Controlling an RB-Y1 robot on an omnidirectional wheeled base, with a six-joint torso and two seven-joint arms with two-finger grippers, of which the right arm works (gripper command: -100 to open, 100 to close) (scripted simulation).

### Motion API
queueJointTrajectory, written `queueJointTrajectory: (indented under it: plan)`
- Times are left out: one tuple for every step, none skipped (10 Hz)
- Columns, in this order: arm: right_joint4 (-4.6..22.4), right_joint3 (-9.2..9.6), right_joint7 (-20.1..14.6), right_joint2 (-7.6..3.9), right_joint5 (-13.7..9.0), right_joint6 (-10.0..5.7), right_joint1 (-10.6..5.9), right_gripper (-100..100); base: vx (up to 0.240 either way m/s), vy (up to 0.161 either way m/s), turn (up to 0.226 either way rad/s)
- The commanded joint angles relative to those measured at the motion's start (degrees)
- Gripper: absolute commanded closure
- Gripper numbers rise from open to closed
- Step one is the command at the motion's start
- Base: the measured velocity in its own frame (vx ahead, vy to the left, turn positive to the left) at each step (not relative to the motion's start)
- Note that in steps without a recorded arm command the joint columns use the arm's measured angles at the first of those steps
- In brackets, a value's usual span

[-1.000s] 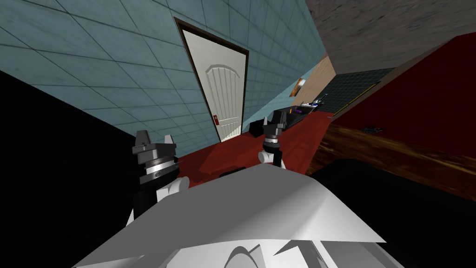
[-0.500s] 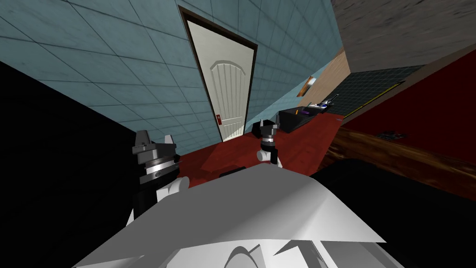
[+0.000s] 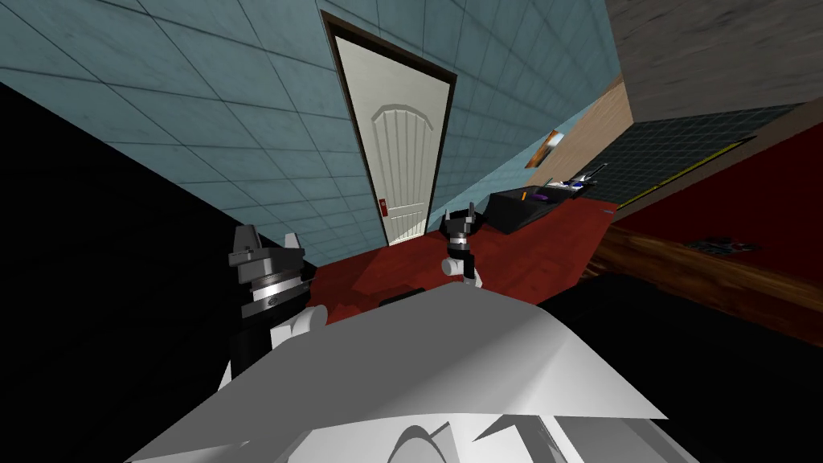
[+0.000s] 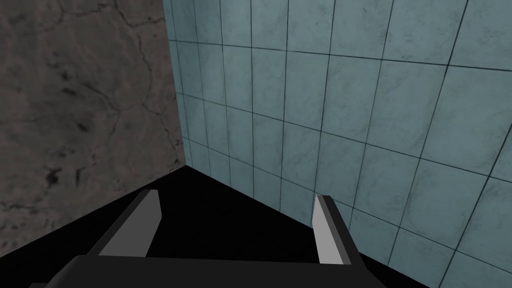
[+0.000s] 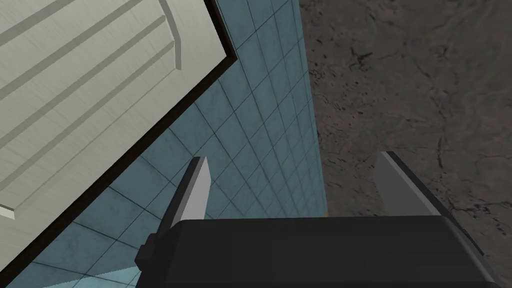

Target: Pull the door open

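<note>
The approach to the door [image 3: 399,153] appears to be the step in hand, with no grasp made. The pale panelled door stands shut in its dark frame in the blue tiled wall [image 3: 241,120], across a stretch of red floor [image 3: 522,249] and well apart from both arms. Its small red handle [image 3: 383,206] sits on the edge nearer the left arm.

The right arm [image 3: 460,259] reaches forward, its jaws released and spread with nothing between them. They are aimed at the tiled wall beside the frame, and in the right wrist view the door [image 5: 90,85] lies off to one side of them.

The left arm [image 3: 269,285] is raised near the wall, its jaws likewise released and empty.

The next move likely calls for closing the gap, lining one set of jaws up on the handle and clenching there. Only then can the door be drawn back.
</note>
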Motion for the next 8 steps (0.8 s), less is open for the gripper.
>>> queueJointTrajectory:
  plan:
    - [2.2,0.33,-1.0,-0.19,-1.1,0.17,-1.14,-100,0.086,0.007,0.095]
    - [3.6,0.37,-1.6,-0.45,-1.9,0.26,-1.88,-100,0.096,0.004,0.113]
    - [5.0,0.4,-2.3,-0.72,-2.7,0.34,-2.62,-100,0.096,0.019,0.107]
    - [6.5,0.44,-3.0,-0.96,-3.6,0.44,-3.41,-100,0.087,0.016,0.108]
    - [8.0,0.48,-3.7,-1.2,-4.5,0.53,-4.23,-100,0.103,-0.001,0.109]
    - [9.6,0.52,-4.5,-1.44,-5.3,0.63,-5.04,-100,0.111,0.006,0.13]
    - [11.1,0.56,-5.2,-1.68,-6.2,0.73,-5.86,-100,0.111,0.014,0.133]
    - [12.6,0.6,-5.9,-1.9,-7.1,0.82,-6.69,-100,0.104,0.014,0.119]
